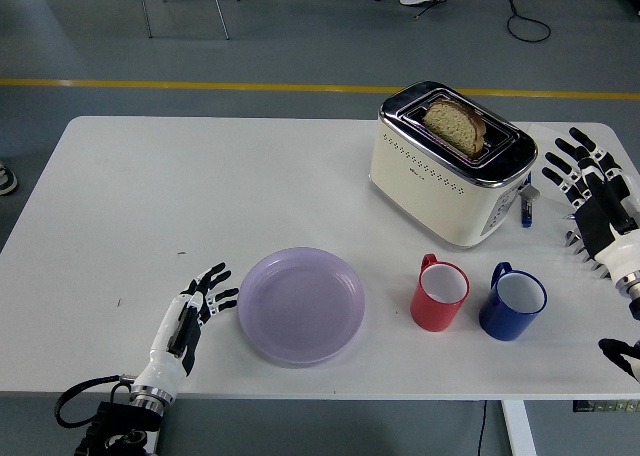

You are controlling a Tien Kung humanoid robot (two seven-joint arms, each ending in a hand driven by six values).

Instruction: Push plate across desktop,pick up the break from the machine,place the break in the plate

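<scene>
The left hand (200, 301), fingers spread and holding nothing, has its fingertips at the left rim of the plate (301, 305), so the push looks underway, not finished. Right of the plate stand a red mug (440, 294) and a blue mug (512, 302). The right hand (592, 198) hovers open beyond the mugs, right of the toaster (450, 166). Bread (456, 124) sits in the toaster's slot, not yet picked

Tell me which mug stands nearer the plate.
The red mug: it stands just right of the purple plate, while the blue mug sits beyond it, farther right.
</scene>
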